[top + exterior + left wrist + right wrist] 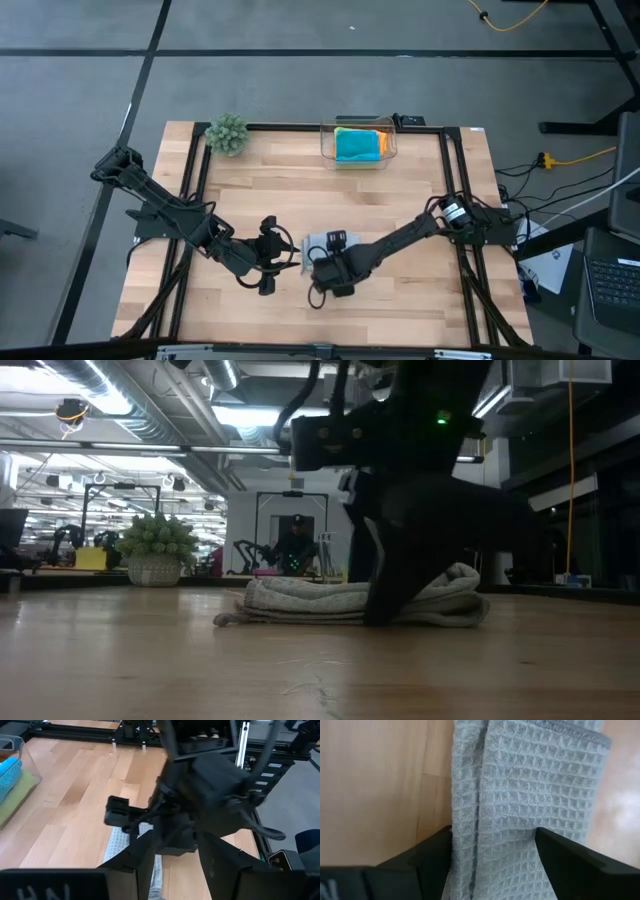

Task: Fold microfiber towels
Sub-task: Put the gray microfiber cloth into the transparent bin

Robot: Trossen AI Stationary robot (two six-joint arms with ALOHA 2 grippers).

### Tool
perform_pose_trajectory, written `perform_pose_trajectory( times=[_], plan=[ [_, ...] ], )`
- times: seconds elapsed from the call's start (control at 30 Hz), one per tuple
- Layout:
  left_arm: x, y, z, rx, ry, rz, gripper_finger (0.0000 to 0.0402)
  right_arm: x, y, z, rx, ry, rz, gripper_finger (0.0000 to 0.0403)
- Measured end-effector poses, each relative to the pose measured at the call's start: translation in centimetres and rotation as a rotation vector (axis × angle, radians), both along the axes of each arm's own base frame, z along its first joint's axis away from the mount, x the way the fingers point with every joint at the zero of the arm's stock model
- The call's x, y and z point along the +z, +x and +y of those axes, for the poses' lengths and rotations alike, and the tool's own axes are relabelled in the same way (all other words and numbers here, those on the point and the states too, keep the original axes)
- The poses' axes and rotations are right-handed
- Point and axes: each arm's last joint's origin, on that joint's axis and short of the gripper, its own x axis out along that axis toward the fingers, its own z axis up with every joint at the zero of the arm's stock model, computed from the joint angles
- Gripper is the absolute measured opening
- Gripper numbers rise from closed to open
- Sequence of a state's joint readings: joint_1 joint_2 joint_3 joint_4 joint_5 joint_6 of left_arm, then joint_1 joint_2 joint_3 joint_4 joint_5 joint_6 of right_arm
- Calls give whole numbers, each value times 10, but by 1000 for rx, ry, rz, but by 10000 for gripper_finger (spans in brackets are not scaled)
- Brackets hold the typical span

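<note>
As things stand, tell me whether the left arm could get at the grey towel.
Probably not cleanly. The right hand stands open over the folded grey towel, covering most of it, and the left hand waits beside it.

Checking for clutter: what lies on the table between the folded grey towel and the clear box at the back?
Bare wood only, as the high view shows: nothing lies between the grey towel and the clear box.

No readable text, labels, brands or numbers in any view. Pale marks show on the dark housing at the edge of both wrist views, too blurred and cropped to make out as letters.
</note>
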State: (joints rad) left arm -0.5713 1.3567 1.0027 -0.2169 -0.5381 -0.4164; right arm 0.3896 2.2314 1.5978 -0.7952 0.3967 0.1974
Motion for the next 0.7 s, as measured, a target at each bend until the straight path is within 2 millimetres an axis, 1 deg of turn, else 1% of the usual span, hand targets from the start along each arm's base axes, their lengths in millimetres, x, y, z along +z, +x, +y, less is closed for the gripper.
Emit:
perform_pose_trajectory(
  times=[0.07,0.17,0.3,0.47,0.7],
  plan=[
    [0,0,0,0,0,0,142,0,2,-6,-12,54,19,281],
    [0,0,0,0,0,0,142,0,5,-12,-24,81,28,279],
    [0,0,0,0,0,0,142,0,7,-18,-38,103,32,263],
    [0,0,0,0,0,0,142,0,9,-21,-50,107,18,224],
    [0,0,0,0,0,0,142,-1,12,-22,-55,93,-16,152]
  ],
)
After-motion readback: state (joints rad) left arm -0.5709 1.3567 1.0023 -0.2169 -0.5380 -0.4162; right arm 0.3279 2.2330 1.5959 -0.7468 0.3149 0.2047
